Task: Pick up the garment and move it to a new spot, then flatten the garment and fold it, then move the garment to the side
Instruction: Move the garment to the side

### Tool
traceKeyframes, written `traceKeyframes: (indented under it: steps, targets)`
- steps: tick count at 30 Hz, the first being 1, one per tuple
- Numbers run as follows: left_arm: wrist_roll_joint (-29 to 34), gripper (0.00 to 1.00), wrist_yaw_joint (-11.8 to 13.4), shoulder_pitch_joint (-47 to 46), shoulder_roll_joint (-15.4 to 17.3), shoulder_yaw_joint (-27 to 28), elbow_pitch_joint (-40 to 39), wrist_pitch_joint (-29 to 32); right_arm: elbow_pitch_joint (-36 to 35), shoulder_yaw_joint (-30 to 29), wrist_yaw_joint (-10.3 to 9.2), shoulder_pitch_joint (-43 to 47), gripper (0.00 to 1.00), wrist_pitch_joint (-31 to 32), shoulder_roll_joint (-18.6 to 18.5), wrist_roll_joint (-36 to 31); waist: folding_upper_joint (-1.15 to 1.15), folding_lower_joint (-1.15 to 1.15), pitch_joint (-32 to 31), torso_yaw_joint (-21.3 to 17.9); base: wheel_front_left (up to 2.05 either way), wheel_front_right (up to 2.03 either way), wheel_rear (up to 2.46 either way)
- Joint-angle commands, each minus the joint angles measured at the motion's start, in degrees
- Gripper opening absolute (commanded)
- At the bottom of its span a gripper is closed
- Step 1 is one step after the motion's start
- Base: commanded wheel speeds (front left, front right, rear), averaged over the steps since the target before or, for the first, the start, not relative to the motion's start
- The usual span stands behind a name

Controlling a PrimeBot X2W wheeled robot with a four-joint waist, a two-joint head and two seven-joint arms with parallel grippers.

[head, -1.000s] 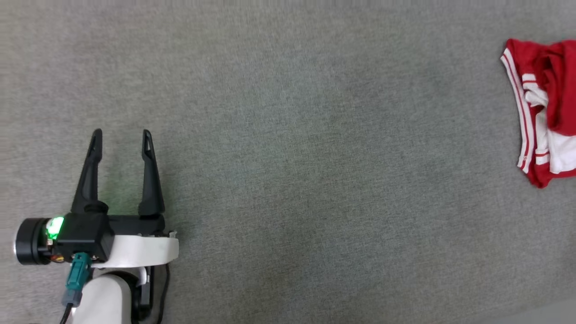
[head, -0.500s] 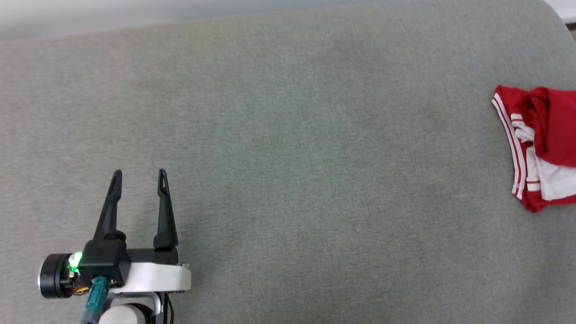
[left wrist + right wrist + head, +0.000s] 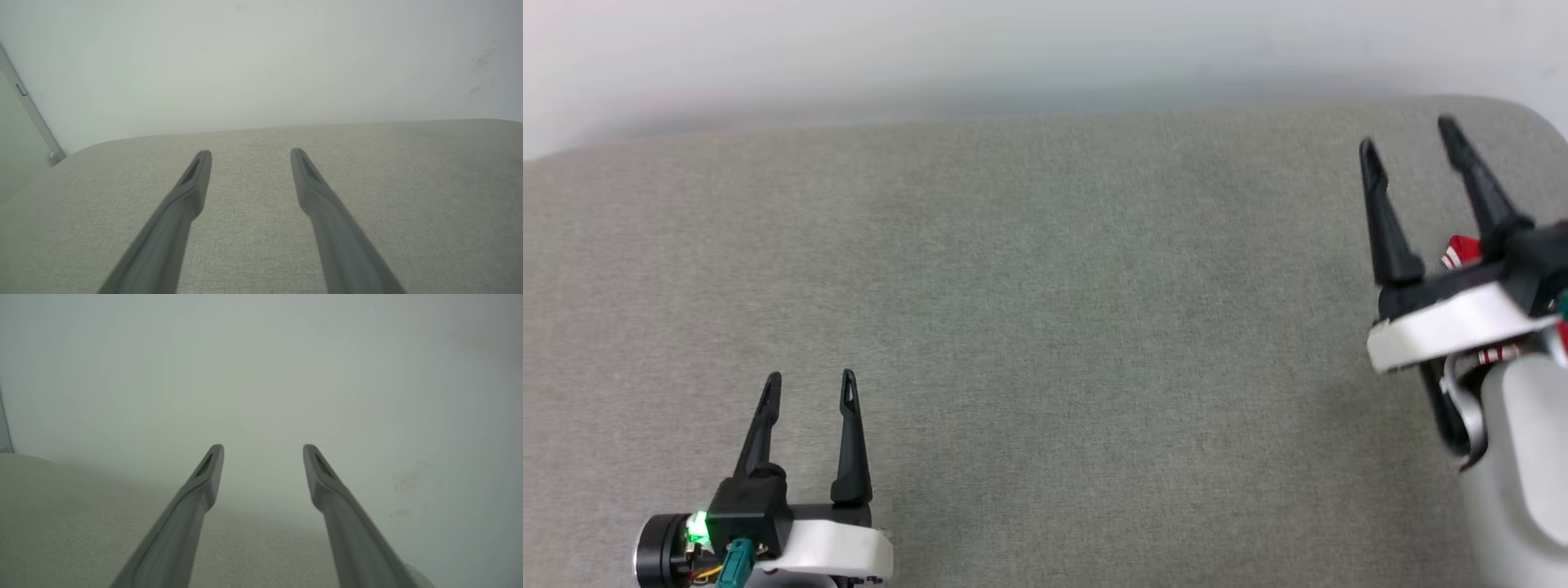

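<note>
Looking over the grey cloth-covered counter, the garment sits at about 3 o'clock, right by the edge. It is nearly all hidden under the right gripper. Only slivers of red and white striped trim peek out beside and below the gripper's white wrist, so I cannot tell whether it lies crumpled or folded.

The right gripper hangs above it with its jaws spread wide and nothing between them. They point towards 12 o'clock at the pale wall. The left gripper rests low at 7 o'clock, jaws likewise spread and holding nothing, well apart from the cloth.

As I judge it, this fits two stages. Either the shirt is lying off to the side waiting to be picked up, or it has been folded and set there. Since so little cloth shows, I would not name a next move. Any grasp would need the right jaws tipped down onto the fabric.

No writing or brand can be read. The shirt's print is out of sight, and only a green light glows on the left wrist.
</note>
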Motion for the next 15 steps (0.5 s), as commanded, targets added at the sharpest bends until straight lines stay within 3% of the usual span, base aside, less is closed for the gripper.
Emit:
traceKeyframes:
  steps: [1,15]
  targets:
    - [-0.4,1.00,0.2,0.7,0.0,-0.2,0.3,-0.1,-0.8,-0.8,-0.08,2.8,1.00,-0.2,1.1,0.4,0.00,0.00,-1.5,1.0,0.00,0.00,0.00]
    - [-0.7,1.00,-0.6,4.3,-0.4,-0.7,1.7,-0.1,-8.0,-6.6,-0.07,24.1,1.00,-0.2,8.5,2.8,0.00,0.00,-6.1,2.1,0.00,0.00,0.00]
